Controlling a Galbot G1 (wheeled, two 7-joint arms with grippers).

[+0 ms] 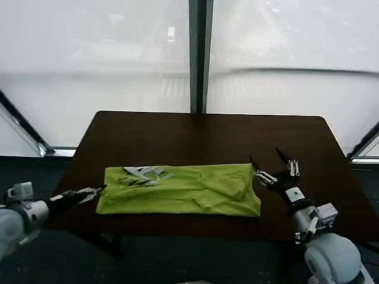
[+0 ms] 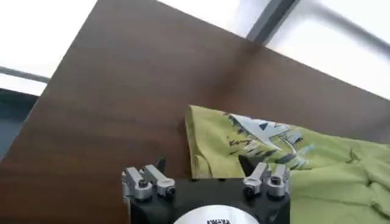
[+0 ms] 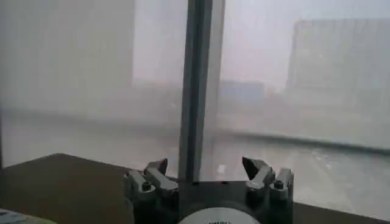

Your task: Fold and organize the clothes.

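Lime-green T-shirt, folded into a long band, lying on the dark wooden table near its front edge — long axis running left to right, printed white graphic toward the left end. Left gripper at the shirt's left edge, low over the table; its fingers are spread wide. Right gripper just beside the shirt's right end — fingers spread wide, pinching nothing.
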